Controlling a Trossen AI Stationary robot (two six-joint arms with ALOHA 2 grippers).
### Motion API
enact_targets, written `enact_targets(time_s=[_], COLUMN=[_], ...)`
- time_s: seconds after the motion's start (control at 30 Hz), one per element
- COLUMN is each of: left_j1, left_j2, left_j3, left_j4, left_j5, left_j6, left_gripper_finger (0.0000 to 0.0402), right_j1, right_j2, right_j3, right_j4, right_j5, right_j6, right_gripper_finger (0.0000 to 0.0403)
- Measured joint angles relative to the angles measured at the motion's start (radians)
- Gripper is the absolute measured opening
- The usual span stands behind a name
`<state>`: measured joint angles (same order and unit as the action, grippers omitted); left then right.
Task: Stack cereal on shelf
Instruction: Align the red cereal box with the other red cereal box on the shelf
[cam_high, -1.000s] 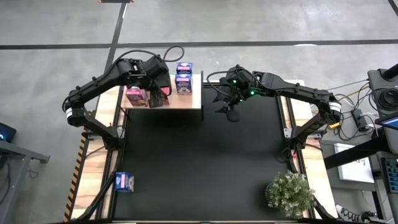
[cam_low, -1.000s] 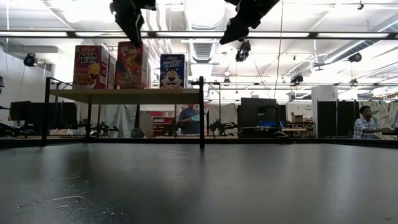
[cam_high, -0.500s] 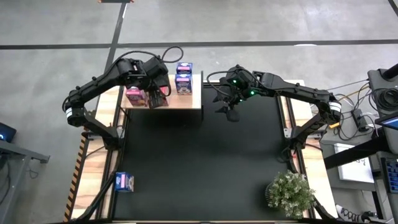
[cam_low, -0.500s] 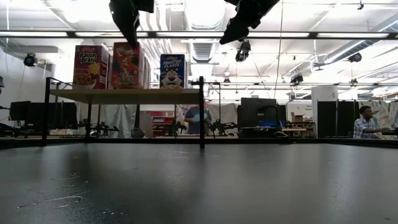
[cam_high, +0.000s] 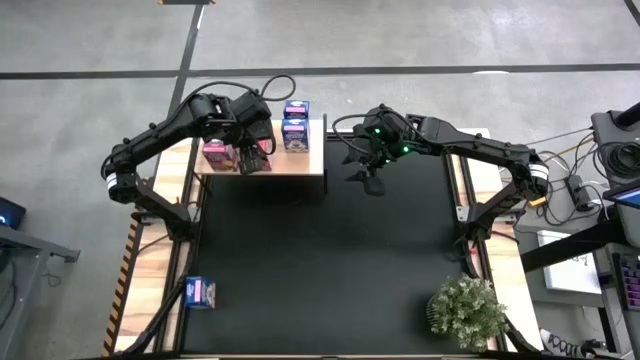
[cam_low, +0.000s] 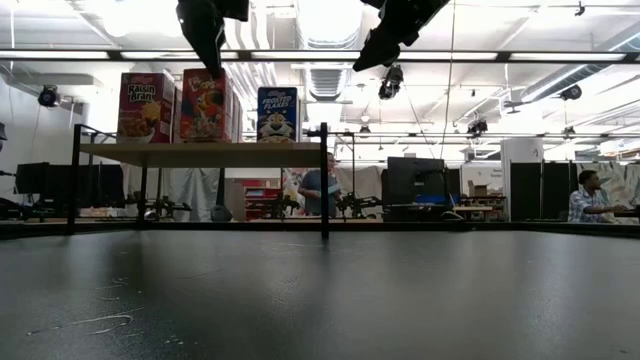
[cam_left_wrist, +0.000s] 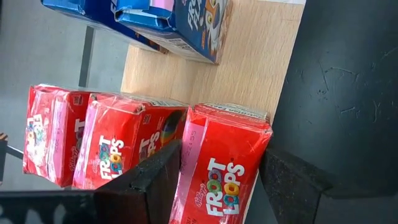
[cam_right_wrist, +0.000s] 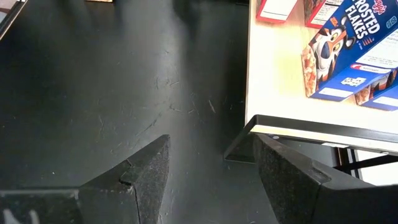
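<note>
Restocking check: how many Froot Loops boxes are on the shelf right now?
3. In the left wrist view, all stand in a row on the shelf: one Froot Loops box between the left tool's fingers, a second beside it, a third at the far end. More may be hidden.
</note>
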<state>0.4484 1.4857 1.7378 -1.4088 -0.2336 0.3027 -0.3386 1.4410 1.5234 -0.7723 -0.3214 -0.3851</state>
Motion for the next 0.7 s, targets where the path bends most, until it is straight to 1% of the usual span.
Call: enact_targets(time_s=[0.7], left_j1=[0.000], left_j2=[0.000], left_j3=[-0.015], left_j4=[0.002], left_j5=[0.000], left_j6=[0.002], left_gripper_finger=[0.0194], right_j1=[0.000], right_j2=[0.000], right_j3=[0.000], right_j4=[0.000], right_j5=[0.000], right_j6=[0.000], right_gripper_finger=[0.0219])
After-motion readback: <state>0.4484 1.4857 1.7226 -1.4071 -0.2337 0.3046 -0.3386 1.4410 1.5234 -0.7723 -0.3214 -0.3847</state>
